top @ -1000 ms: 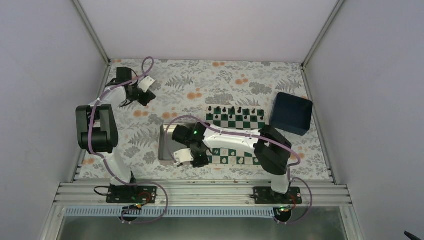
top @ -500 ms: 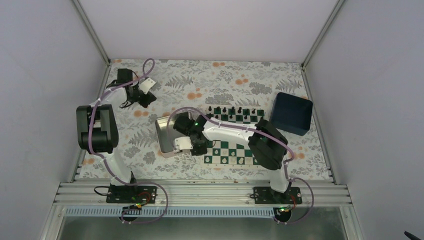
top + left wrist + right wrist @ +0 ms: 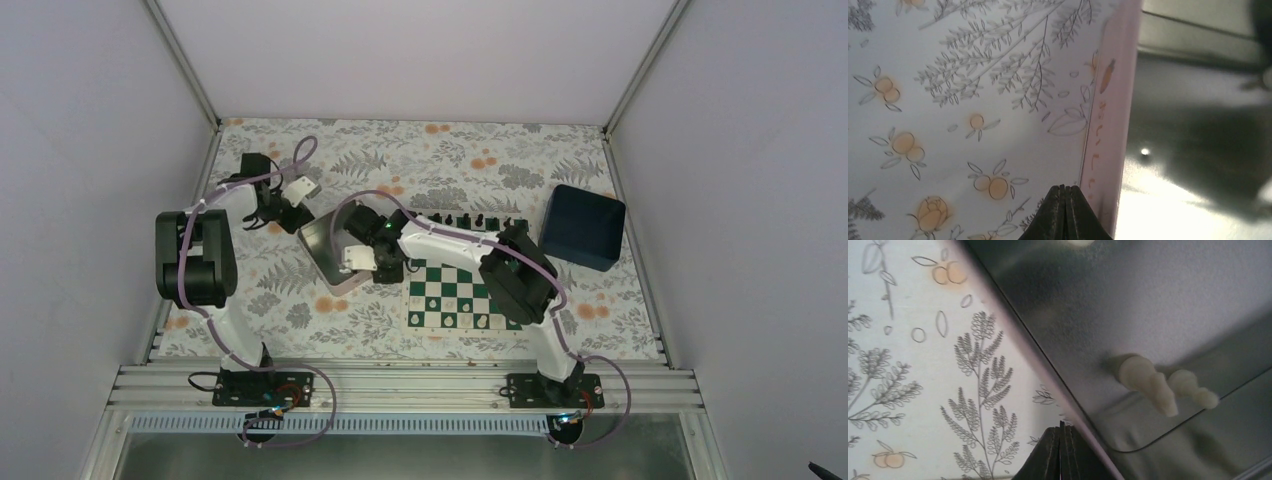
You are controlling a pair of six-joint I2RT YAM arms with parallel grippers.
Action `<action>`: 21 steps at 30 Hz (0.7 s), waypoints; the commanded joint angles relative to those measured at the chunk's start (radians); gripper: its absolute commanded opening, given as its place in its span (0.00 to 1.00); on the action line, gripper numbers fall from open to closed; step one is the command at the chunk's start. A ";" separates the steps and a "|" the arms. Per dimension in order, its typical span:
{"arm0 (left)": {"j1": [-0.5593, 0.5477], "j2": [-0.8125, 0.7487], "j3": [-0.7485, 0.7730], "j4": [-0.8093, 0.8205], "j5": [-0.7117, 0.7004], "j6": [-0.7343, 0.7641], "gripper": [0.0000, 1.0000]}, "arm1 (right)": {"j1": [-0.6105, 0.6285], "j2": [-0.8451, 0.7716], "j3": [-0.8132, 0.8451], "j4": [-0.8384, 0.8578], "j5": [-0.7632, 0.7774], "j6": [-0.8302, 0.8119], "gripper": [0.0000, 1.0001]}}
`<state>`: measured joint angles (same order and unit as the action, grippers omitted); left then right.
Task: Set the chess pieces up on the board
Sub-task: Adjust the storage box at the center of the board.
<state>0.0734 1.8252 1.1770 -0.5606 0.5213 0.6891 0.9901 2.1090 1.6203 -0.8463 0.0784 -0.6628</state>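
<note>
Setup partway; left gripper (image 3: 1063, 187) and right gripper (image 3: 1062, 429) closed, nothing held.
Black pieces (image 3: 465, 218) are lined on board (image 3: 450, 290) far edge, white pieces (image 3: 468, 321) near edge; at least three cream pieces (image 3: 1148, 382) lie unplaced in tray (image 3: 1173, 305).

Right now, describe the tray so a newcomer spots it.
Start at the flowered table. Just left of the green-and-white chessboard lies the tray, turned askew. It alone is shiny bare metal; the box to the chessboard's right is dark blue.

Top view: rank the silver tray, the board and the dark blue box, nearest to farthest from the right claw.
1. The silver tray, at the right claw, left of centre.
2. The board, just right of the claw.
3. The dark blue box, far right.
</note>
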 commanded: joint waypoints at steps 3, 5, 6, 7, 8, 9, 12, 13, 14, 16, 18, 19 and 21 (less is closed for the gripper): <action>-0.004 -0.041 -0.066 -0.034 -0.028 0.059 0.02 | -0.047 0.022 0.056 0.043 0.010 0.017 0.04; -0.006 -0.057 -0.088 -0.036 -0.037 0.067 0.02 | -0.058 0.025 0.066 0.046 0.004 0.021 0.04; -0.006 -0.069 -0.099 -0.039 -0.039 0.070 0.02 | -0.063 0.028 0.071 0.046 0.002 0.020 0.04; -0.006 -0.081 -0.107 -0.040 -0.041 0.073 0.02 | -0.066 0.029 0.077 0.047 0.000 0.021 0.04; -0.006 -0.093 -0.116 -0.044 -0.039 0.077 0.02 | -0.070 0.030 0.081 0.047 -0.003 0.021 0.04; -0.007 -0.105 -0.124 -0.048 -0.039 0.078 0.02 | -0.073 0.034 0.086 0.047 -0.006 0.020 0.04; -0.008 -0.139 -0.145 -0.071 -0.030 0.082 0.02 | -0.082 0.039 0.095 0.056 -0.007 0.012 0.04; -0.009 -0.155 -0.157 -0.075 -0.028 0.082 0.02 | -0.084 0.043 0.098 0.060 -0.003 0.010 0.04; -0.010 -0.172 -0.169 -0.078 -0.027 0.082 0.02 | -0.087 0.048 0.103 0.062 -0.001 0.008 0.04; -0.013 -0.209 -0.192 -0.093 -0.023 0.082 0.02 | -0.094 0.053 0.107 0.067 0.001 0.003 0.04; -0.018 -0.240 -0.213 -0.112 -0.017 0.086 0.02 | -0.102 0.059 0.107 0.079 0.004 -0.001 0.04; -0.022 -0.256 -0.227 -0.120 -0.014 0.087 0.02 | -0.104 0.062 0.107 0.085 0.005 -0.004 0.04; -0.030 -0.277 -0.255 -0.132 -0.013 0.088 0.02 | -0.111 0.066 0.107 0.101 0.007 -0.010 0.04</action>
<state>0.0704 1.5936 0.9695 -0.6262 0.4484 0.7525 0.8883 2.1468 1.6955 -0.8345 0.0917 -0.6609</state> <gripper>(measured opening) 0.024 0.041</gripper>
